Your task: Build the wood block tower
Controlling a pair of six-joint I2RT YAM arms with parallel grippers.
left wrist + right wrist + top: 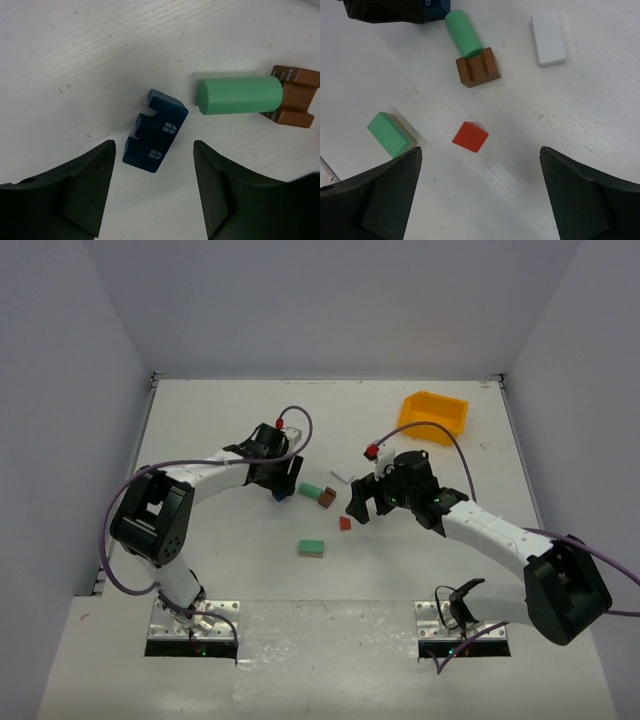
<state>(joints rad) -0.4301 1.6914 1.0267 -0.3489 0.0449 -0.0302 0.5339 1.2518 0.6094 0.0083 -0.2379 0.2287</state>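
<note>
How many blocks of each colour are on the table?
Green: 2, the green cylinder and the green brick
Blue: 1, the blue block
Brown: 1, the brown block
Red: 1, the red block
White: 1, the white block
Tan: 1, the tan block under the green brick
Total: 7 blocks

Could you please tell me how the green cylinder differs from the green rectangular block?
Shape: the green cylinder is round with flat ends; the green rectangular block has flat faces and corners.
Contact: the cylinder's end sits against the brown notched block; the rectangular block rests on a tan block.
Position: the cylinder lies farther from the arms' bases than the rectangular block.
Both are green, but only the cylinder lies unstacked on the table.
</note>
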